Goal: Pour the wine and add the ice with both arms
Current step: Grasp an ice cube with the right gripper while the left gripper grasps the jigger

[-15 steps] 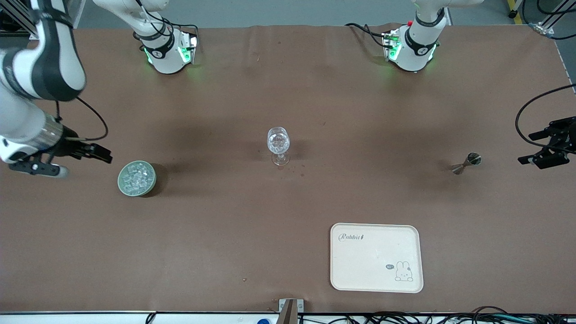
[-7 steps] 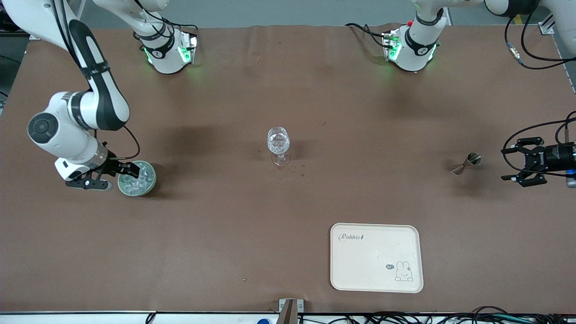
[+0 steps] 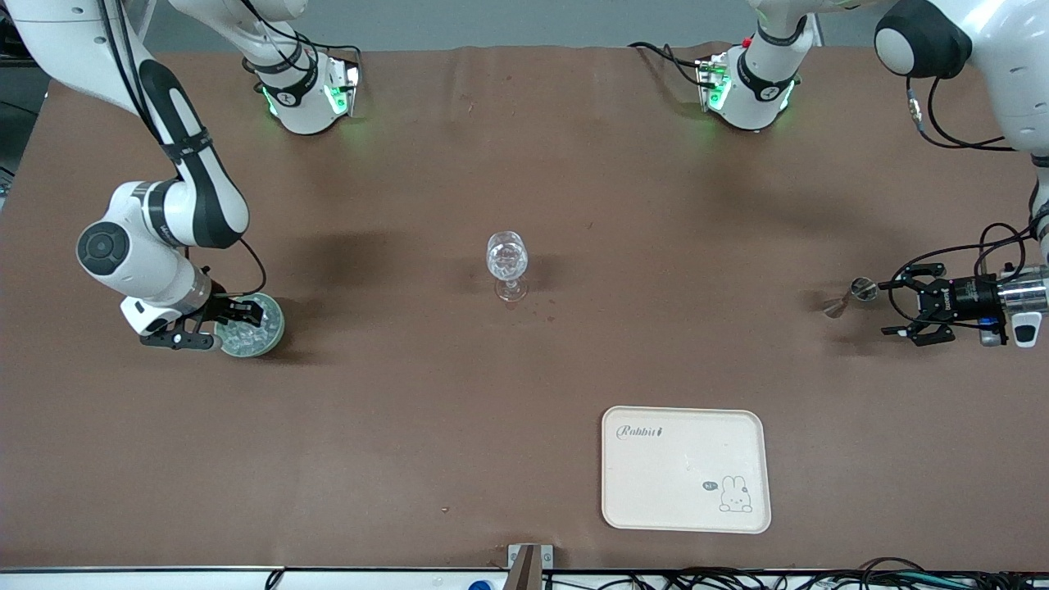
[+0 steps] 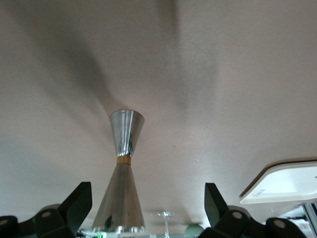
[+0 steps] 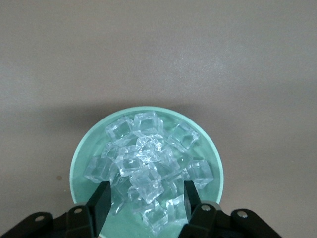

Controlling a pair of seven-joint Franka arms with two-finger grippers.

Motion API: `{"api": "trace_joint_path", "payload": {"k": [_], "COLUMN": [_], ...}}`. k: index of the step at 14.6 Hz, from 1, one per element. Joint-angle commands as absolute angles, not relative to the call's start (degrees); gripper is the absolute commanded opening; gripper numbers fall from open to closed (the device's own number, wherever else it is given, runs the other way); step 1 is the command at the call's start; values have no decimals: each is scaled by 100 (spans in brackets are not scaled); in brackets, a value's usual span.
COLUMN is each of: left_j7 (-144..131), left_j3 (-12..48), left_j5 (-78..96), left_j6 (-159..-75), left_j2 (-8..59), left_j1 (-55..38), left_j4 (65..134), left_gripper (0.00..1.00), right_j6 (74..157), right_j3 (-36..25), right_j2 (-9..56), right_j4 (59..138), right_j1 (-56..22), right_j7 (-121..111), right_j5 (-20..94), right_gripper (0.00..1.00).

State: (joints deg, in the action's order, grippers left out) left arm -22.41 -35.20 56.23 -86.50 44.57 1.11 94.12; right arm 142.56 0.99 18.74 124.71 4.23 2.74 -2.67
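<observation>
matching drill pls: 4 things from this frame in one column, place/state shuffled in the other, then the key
Things:
1. ice
2. stemmed glass
3. steel jigger
4. cream tray

Places/states:
A. upright at mid-table
B. heaped in the green bowl, open right claw over it
C. bare, nearest the front camera
D. upright toward the left arm's end, open left claw beside it

Pairs: 1-B, 2-A, 3-D, 4-C

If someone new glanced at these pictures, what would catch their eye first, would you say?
Probably the green bowl heaped with ice at the right arm's end, the right gripper open over it. Next, the stemmed glass mid-table, and the left gripper open beside the steel jigger.
</observation>
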Motion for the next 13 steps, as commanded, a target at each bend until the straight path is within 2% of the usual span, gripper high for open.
{"api": "trace_joint_path", "payload": {"k": [1, 6, 8, 11, 13], "left_j7": [-2023, -1626, -1679, -1775, -1889], "left_j3": [-3595, -3595, -3595, -3560, -3560], "left_j5": [6002, 6529, 6679, 6986, 7075], "left_j6": [-8254, -7683, -7559, -7523, -7480], "left_j2": [4745, 5211, 5273, 5291, 5291], "left_j1": [210, 343, 343, 352, 360], "left_j4": [9404, 9413, 9439, 9606, 9615], "left_gripper": [100, 100, 100, 93, 88], "right_j6": [14467, 14520, 14511, 14502, 14502], "right_j3": [70, 70, 79, 79, 79], "right_j2": [1924, 2074, 2074, 2074, 2066], "right_j4": [12612, 12621, 12621, 12621, 12612], "right_j1": [387, 396, 387, 378, 378], "right_j7": [246, 264, 307, 334, 343], "right_j5": [-325, -316, -316, -316, -316], "right_gripper": [62, 57, 48, 26, 22]}}
